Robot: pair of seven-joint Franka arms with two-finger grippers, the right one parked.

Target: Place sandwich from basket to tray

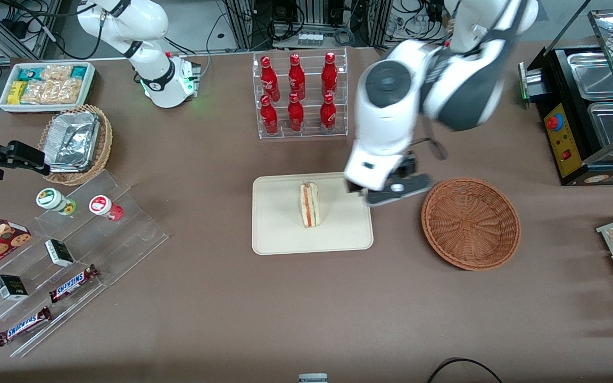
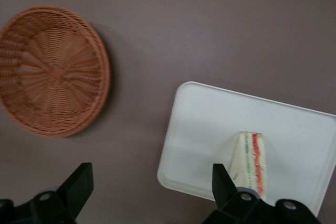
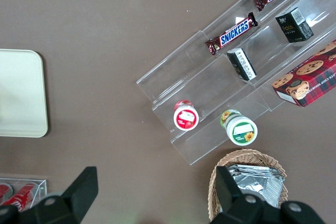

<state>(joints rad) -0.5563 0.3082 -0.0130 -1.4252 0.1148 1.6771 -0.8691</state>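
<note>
1. Your gripper [image 1: 391, 192] hangs released and empty, fingers [image 2: 77, 186] spread wide, above the gap between the tray [image 1: 280, 234] and the basket [image 1: 470, 223], at the tray's edge toward the working arm's end. It grips nothing, so the risk now is in how you pull it away.
2. Nearest the front camera of the task's things, the basket sits empty on the table [image 1: 264, 308]. If you sweep the arm low toward its own end, a finger could catch the wicker rim and drag the light basket across the cloth.
3. Watch the sandwich [image 1: 309, 204] most closely. It stands on the tray balanced on a narrow edge, filling stripes showing, near the tray's middle. Judged from that stance, a bump to the tray rim or a brush from a finger would likely tip it flat or push it off.
4. Lift straight up before you travel sideways; the wrist view shows the basket to one side and the sandwich to the other.
5. Farthest back, the rack of red bottles [image 1: 298, 96] stands near the arm's elbow. A wide swing could knock it, so keep the retreat tight.
</note>
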